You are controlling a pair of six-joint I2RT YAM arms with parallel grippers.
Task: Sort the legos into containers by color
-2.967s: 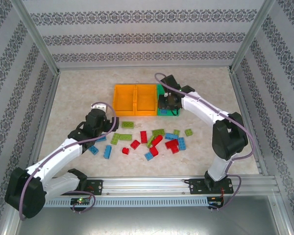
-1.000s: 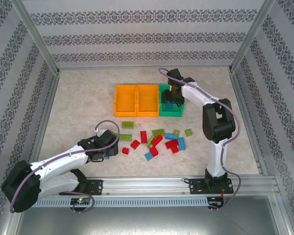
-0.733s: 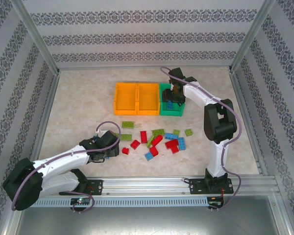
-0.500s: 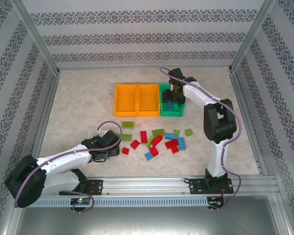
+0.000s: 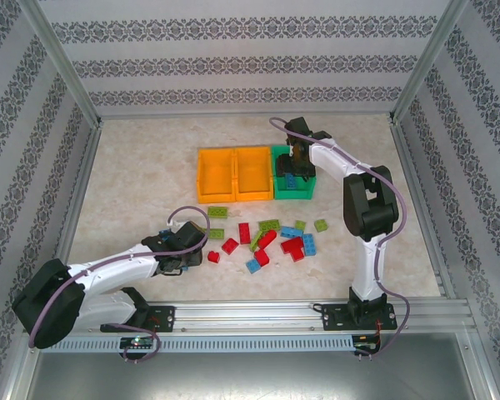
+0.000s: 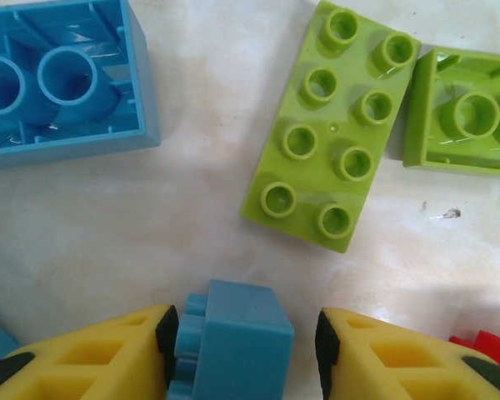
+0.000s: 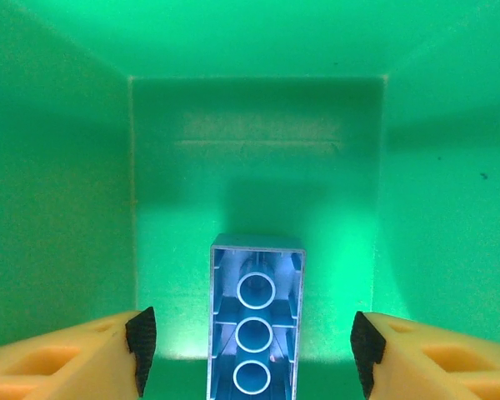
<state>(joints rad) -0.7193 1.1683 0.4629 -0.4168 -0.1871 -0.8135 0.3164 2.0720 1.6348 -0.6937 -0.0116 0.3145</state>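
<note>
- A pale marbled tabletop (image 5: pixel 133 183) is enclosed by aluminium framing (image 5: pixel 62 62).
- Walls (image 5: pixel 250 50) papered in grey patterned stripes are seen on 3 sides.
- A slotted metal rail (image 5: pixel 250 312) is laid along the near edge.

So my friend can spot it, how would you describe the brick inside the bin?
Look at the row of three bins on the table; the green bin is its right end. Inside is a long blue brick, hollow side up; the other bricks lie loose outside.
</note>
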